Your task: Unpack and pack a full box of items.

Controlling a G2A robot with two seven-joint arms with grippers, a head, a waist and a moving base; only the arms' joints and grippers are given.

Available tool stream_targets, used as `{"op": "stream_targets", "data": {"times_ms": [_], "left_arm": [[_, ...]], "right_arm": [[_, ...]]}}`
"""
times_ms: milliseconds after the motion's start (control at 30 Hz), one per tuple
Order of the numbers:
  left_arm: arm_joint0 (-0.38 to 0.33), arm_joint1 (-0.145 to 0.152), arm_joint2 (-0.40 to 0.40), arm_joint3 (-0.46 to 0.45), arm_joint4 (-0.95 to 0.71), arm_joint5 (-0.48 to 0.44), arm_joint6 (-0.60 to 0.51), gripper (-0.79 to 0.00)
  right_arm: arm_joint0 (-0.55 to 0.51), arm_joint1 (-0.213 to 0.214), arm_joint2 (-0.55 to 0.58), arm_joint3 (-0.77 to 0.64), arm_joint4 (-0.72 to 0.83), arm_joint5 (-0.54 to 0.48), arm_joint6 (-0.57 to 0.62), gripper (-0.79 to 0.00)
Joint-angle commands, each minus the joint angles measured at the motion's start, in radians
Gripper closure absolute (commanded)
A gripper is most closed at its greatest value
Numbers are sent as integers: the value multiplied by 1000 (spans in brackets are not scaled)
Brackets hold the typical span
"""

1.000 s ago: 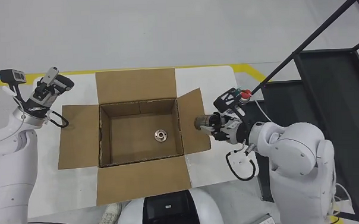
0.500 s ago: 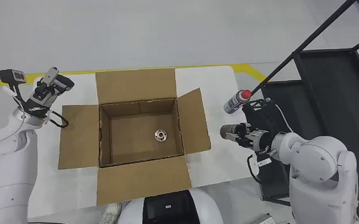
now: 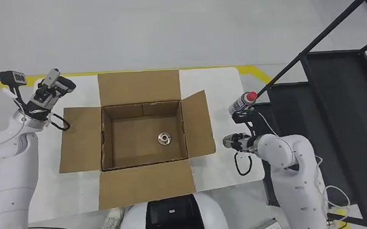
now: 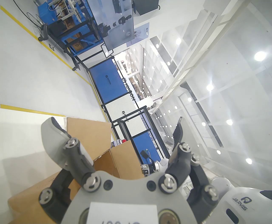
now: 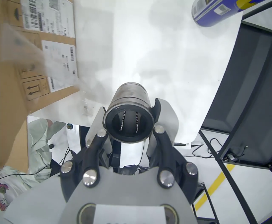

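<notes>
An open cardboard box (image 3: 143, 135) sits mid-table with its flaps spread; a small metal ring (image 3: 163, 138) lies on its floor. My right gripper (image 5: 129, 118) is shut on a steel cylindrical bearing (image 5: 129, 110), held low over the white table to the right of the box (image 5: 12, 84); in the top view it shows as the gripper (image 3: 233, 141) by the table's right edge. My left gripper (image 4: 114, 131) is open and holds nothing, raised beyond the box's left flap, near the table's left edge (image 3: 52, 88).
A blue spray can with a red cap (image 3: 241, 103) stands at the table's right edge, also visible as the can (image 5: 214, 10). A black metal rack (image 3: 329, 103) stands just right of the table. The front and right box flaps (image 3: 199, 123) overhang the tabletop.
My right arm has carried the bearing away from the box's right flap, out toward the table's right edge and lower. The left arm has kept still.
</notes>
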Motion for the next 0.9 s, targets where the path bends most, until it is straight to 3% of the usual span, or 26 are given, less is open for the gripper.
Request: {"op": "stream_targets", "data": {"times_ms": [0, 533, 867], "left_arm": [[0, 0, 0, 0, 0, 0, 0, -785], [0, 0, 0, 0, 0, 0, 0, -785], [0, 0, 0, 0, 0, 0, 0, -785]], "right_arm": [[18, 1, -18, 42, -43, 23, -18, 0], [157, 5, -105, 351, -158, 129, -136, 0], [213, 2, -132, 504, -100, 151, -213, 0]]}}
